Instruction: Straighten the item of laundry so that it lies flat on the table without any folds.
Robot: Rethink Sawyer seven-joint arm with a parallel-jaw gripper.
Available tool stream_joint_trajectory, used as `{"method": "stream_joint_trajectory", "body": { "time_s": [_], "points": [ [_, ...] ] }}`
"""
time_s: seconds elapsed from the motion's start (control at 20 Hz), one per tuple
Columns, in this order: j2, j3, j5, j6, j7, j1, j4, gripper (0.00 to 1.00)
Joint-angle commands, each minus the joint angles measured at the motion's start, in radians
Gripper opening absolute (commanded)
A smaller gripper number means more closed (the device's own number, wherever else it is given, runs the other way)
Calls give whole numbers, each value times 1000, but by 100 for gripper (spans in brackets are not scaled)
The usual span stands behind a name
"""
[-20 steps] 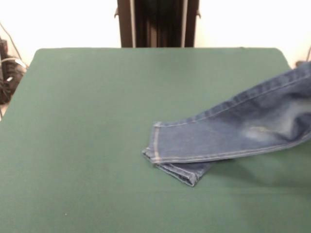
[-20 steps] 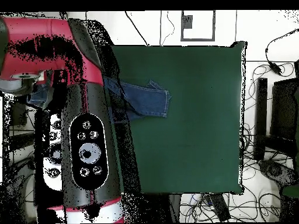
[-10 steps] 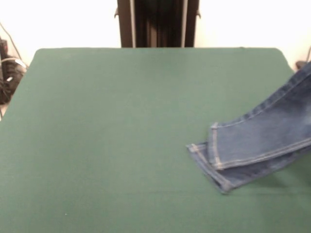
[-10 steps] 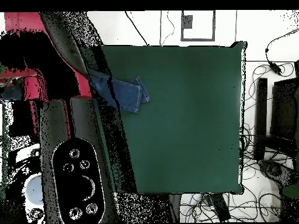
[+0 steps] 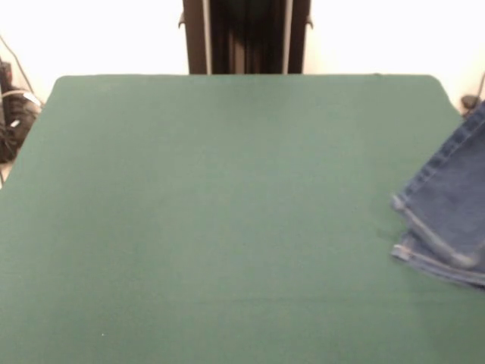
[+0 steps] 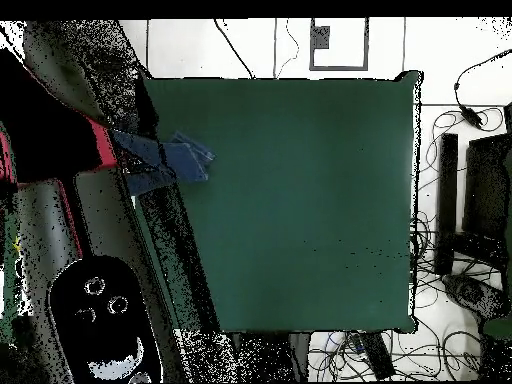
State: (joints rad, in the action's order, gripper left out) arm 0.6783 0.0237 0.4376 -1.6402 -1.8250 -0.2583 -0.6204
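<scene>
No fingertips show in either view, so whether they are apart, together or clamped on cloth, I cannot tell. The arm (image 6: 60, 190) fills the left side of the overhead view, red and black, and the denim runs under it there. It looks as though the cloth is being carried, but the actual hold is hidden.

Outward from that: the jeans (image 5: 447, 205) now sit at the right edge of the front view, only the hem ends of the legs on show, one cuff lapped over the other. The long axis runs from those cuffs up and off to the right, out of the picture. In the overhead view the jeans (image 6: 165, 160) trail from the arm onto the table's left edge.

The table (image 5: 212, 212) lies bare across nearly its whole green top.

Against the earlier frames, a big shift. A second ago the legs reached to mid-table; half a second ago they had pulled well to the right; now just the cuffs cling near the edge. The legs are doubled, so the straightening is not yet done.
</scene>
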Motion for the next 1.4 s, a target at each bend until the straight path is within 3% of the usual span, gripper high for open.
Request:
{"method": "stream_joint_trajectory", "body": {
  "time_s": [0.05, 0.75, 1.4],
  "points": [
    [-56, 194, 43, -235, -170, 10, 219, 0],
    [-59, 301, 11, -264, -192, -7, 267, 0],
    [-103, 269, -41, -111, -205, -38, 264, 0]
  ]
}}
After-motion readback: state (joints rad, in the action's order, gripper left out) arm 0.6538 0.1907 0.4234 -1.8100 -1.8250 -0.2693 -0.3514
